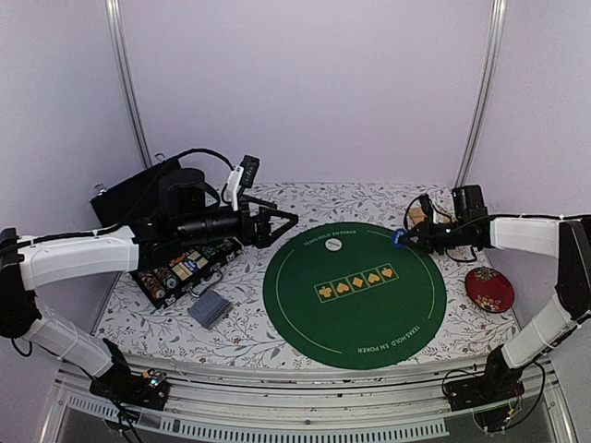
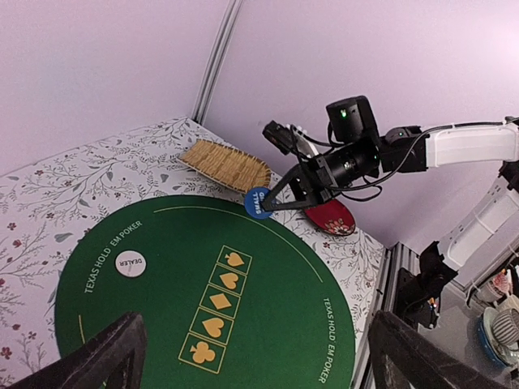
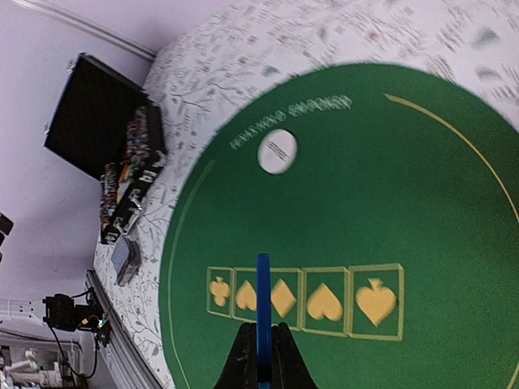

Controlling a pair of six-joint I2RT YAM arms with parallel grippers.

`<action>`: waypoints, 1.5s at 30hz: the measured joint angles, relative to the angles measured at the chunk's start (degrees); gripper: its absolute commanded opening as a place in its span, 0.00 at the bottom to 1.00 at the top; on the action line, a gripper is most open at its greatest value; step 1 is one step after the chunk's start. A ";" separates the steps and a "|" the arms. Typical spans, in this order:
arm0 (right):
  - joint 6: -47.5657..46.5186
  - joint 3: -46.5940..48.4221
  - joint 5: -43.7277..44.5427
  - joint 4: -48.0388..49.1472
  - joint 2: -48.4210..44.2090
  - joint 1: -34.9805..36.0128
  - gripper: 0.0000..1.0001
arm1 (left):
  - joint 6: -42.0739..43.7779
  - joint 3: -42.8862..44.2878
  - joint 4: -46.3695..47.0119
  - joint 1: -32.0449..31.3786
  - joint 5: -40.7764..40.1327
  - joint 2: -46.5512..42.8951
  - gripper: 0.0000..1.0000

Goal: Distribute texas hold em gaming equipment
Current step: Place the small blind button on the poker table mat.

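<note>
As I am watching from overhead, the right gripper [image 1: 404,238] is clamping its jaws on a blue coin-sized marker disc [image 1: 398,237], holding it edge-on over the far right rim of the round green felt poker mat [image 1: 351,323]. The left gripper [image 1: 280,229] is hovering with jaws wide apart, gripping nothing, between the open black chip case [image 1: 180,269] and the mat. A white round dealer disc [image 1: 333,245] is lying on the felt's far side. A grey-blue-backed stack of playing cards [image 1: 210,308] is sitting on the floral tablecloth [image 1: 249,337] just beside the case.
</note>
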 measured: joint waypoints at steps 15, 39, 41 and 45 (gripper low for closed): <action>-2.38 -11.06 0.28 -17.07 0.55 -7.04 0.02 | 1.99 1.70 -7.15 0.02 -3.56 2.36 0.98; -1.62 -10.43 12.44 -36.74 -4.07 -7.08 0.55 | 5.29 3.50 -13.38 1.07 -8.07 2.38 0.98; -1.51 -7.85 15.85 -38.69 -6.05 -7.08 0.55 | 5.18 3.85 -14.53 1.51 -8.94 2.38 0.98; -1.42 0.11 22.12 -39.67 -10.75 -5.62 0.58 | 3.61 4.44 -19.39 4.09 -11.78 2.32 0.98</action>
